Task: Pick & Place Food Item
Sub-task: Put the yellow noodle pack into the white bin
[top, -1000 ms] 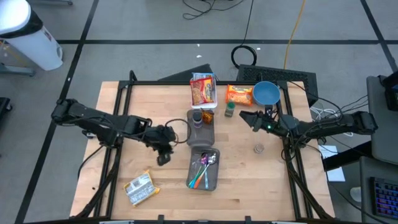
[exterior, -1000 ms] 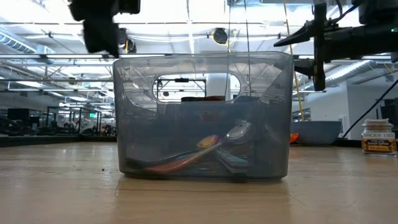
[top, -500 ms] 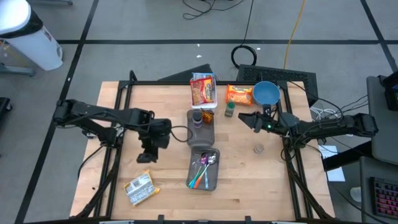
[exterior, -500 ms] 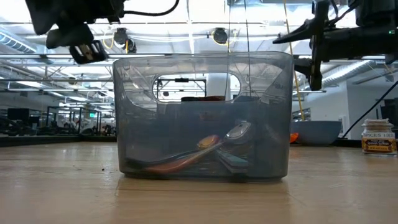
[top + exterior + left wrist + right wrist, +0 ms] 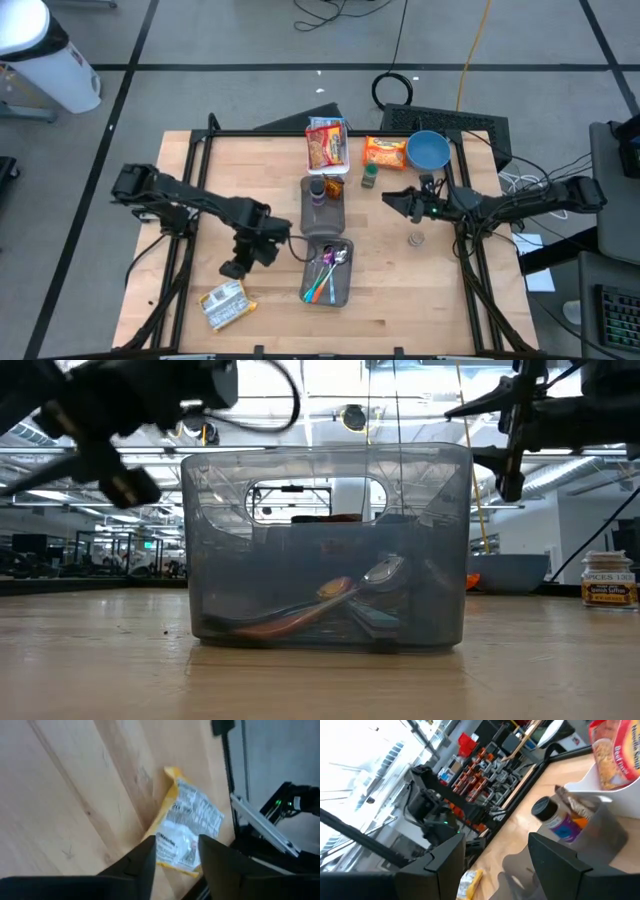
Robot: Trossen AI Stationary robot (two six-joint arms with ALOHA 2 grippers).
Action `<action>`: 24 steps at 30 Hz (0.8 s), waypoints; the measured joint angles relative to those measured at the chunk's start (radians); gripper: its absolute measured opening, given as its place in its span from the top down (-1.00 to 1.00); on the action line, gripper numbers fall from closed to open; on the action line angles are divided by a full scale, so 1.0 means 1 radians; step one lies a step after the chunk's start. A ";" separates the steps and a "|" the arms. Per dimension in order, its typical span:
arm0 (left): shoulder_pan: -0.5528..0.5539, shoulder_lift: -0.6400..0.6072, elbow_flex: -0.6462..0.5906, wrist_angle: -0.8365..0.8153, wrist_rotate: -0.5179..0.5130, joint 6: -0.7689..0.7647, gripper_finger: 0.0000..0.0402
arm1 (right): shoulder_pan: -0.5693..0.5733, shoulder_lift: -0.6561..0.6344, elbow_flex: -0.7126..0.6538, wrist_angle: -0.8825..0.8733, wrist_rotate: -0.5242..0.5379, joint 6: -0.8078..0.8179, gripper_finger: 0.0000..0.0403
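Two dark arms worked over the pale wooden table [image 5: 400, 290], and the landmark was the grey translucent plastic bin [image 5: 327, 272] of coloured spoons near the table's middle front. The yellow and white crinkled food packet [image 5: 224, 302] lay flat on the wood well to the left of that bin, close to the table's front left corner. The left hand [image 5: 236, 268] hung between the packet and the bin, just above and beside the packet without touching it. In the left wrist view the packet [image 5: 189, 832] showed beyond the two dark fingers [image 5: 137, 865], which stood parted with a clear gap and nothing between them. The print on the packet was too blurred to read.

The right hand [image 5: 392, 201] hovered behind and to the right of the bin, near a small dark-capped jar [image 5: 370, 177]; its fingers [image 5: 447, 862] stood apart in its wrist view and held nothing.

Directly behind the bin stood a second grey container [image 5: 322, 205] with a dark-lidded bottle [image 5: 318, 189] in it. Farther back lay a red and white noodle packet [image 5: 326, 146], an orange snack packet [image 5: 384, 151] and a blue round bowl [image 5: 428, 150]. In the low view a spice jar [image 5: 608, 580] stood to the right of the bin; its label was partly legible.
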 joint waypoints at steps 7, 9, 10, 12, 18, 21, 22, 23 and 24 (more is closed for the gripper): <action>-0.058 0.084 0.000 -0.003 -0.023 -0.019 -0.16 | 0.064 0.000 0.000 0.000 0.001 0.004 -0.04; -0.079 0.094 0.000 -0.002 -0.028 -0.007 -0.21 | 0.089 0.000 0.000 0.000 0.001 0.009 -0.04; -0.090 0.098 0.000 -0.002 -0.030 -0.005 -0.23 | 0.103 0.000 0.000 0.001 0.001 0.011 -0.04; -0.109 0.101 0.000 0.010 -0.037 -0.006 -0.23 | 0.129 0.000 0.000 0.001 0.001 0.011 -0.04; -0.144 0.101 0.000 0.040 -0.106 0.019 -0.17 | 0.195 0.000 0.000 0.000 0.046 0.011 -0.04; -0.144 0.101 0.000 0.060 -0.143 0.044 -0.13 | 0.220 0.000 0.000 0.000 0.104 0.003 -0.04; -0.140 0.101 0.000 0.060 -0.143 0.053 -0.11 | 0.225 0.000 0.000 0.001 0.123 0.002 -0.04; -0.135 0.101 0.000 0.058 -0.141 0.060 -0.10 | 0.231 0.000 0.000 0.001 0.141 0.001 -0.04; -0.129 0.101 -0.002 0.061 -0.135 0.064 -0.09 | 0.233 0.000 0.000 0.001 0.157 0.000 -0.04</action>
